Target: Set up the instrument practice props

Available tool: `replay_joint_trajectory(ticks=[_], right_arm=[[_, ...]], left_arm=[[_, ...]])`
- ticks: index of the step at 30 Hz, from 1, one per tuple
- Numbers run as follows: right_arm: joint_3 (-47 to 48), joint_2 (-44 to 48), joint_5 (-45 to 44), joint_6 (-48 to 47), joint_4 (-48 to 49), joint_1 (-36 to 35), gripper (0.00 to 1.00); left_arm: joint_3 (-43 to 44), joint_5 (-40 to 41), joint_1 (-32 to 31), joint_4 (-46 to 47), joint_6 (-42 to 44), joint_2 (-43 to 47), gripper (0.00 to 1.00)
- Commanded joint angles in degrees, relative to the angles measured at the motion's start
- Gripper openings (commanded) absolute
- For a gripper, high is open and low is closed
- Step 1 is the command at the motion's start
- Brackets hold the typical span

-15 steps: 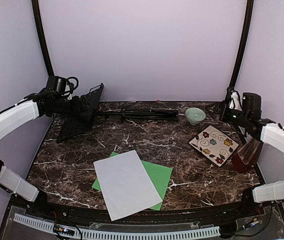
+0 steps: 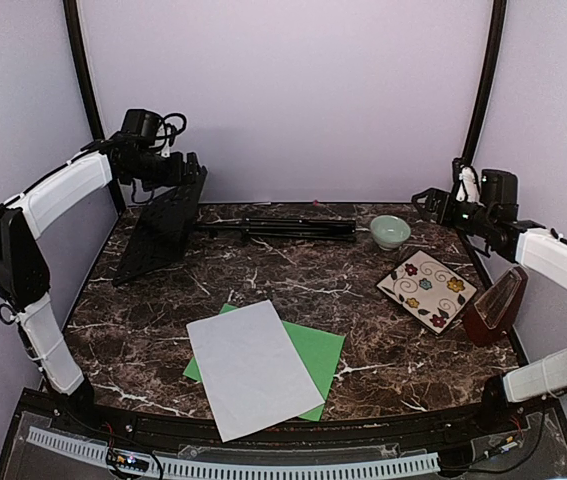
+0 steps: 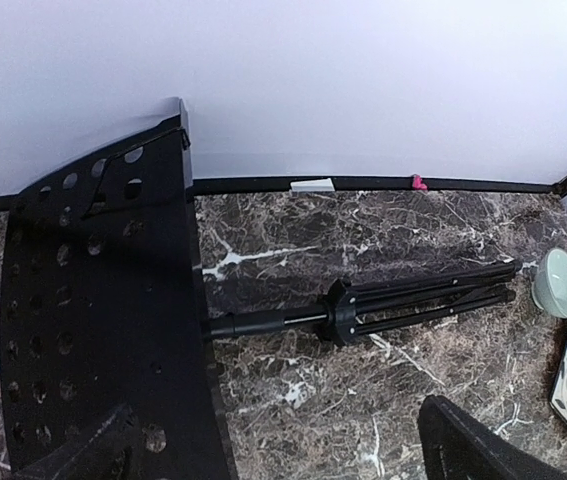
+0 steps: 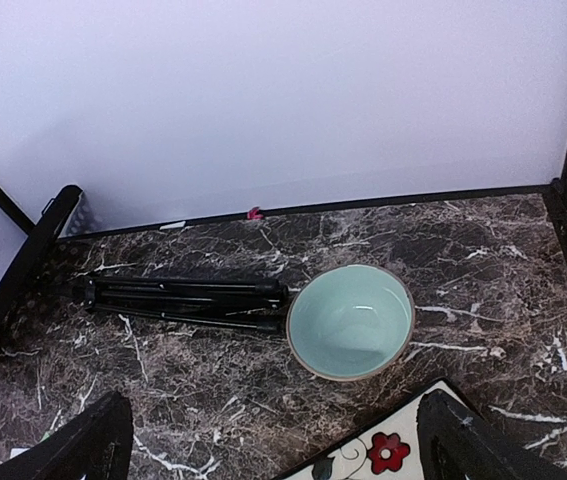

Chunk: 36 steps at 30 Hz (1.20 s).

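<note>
The black music stand lies on its side at the back left, its perforated desk (image 2: 158, 228) tilted and its folded tripod legs (image 2: 288, 228) pointing right. My left gripper (image 2: 183, 172) is open above the desk's top edge; in the left wrist view its gripper (image 3: 283, 460) spans the desk (image 3: 93, 320) and pole (image 3: 263, 323). The white sheet (image 2: 251, 365) lies over the green sheet (image 2: 321, 352) at the front centre. The reddish-brown metronome (image 2: 493, 305) stands at the right edge. My right gripper (image 2: 426, 204) is open and empty; in the right wrist view the gripper (image 4: 278, 450) hovers short of the leg tips (image 4: 183, 295).
A small pale-green bowl (image 2: 390, 231) sits by the leg tips, seen also in the right wrist view (image 4: 351, 320). A square floral plate (image 2: 427, 290) lies in front of it, near the metronome. Walls enclose the back and sides.
My left arm has lifted and swung from beside the stand's desk to above its top edge. My right gripper has moved a little back and up. The stand has not moved.
</note>
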<state>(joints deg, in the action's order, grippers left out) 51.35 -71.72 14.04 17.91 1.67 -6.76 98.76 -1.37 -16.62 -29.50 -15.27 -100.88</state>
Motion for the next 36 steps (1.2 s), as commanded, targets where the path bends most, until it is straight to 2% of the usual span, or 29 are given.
replay_joint_trajectory(ticks=[1, 5, 11, 19, 31, 36], right_arm=[[2.45, -1.17, -0.95, -2.19, 1.71, 0.4, 1.0], [2.89, -2.14, 0.66, -1.39, 2.14, 0.45, 1.0], [-0.41, -0.83, 2.53, 0.93, 6.24, 0.44, 1.0], [-1.37, -1.23, -1.35, 3.82, 7.91, 1.22, 1.0], [-3.1, -2.65, -0.71, 5.49, 12.64, 1.67, 1.0], [-2.88, -4.13, 0.11, 6.92, 13.68, 1.67, 1.0]], left_arm=[[8.01, -1.29, 0.11, -5.67, 2.95, -6.27, 0.99], [14.12, -3.21, 2.13, -8.18, -0.13, -12.38, 0.94], [14.24, -9.22, 5.2, -6.55, -3.73, -16.0, 0.8], [12.85, -7.61, 5.38, -4.96, -2.31, -19.85, 0.59], [14.25, -7.47, 5.05, -3.65, -3.11, -24.28, 0.29], [16.64, -3.93, 4.33, -5.65, -2.87, -26.11, 0.14]])
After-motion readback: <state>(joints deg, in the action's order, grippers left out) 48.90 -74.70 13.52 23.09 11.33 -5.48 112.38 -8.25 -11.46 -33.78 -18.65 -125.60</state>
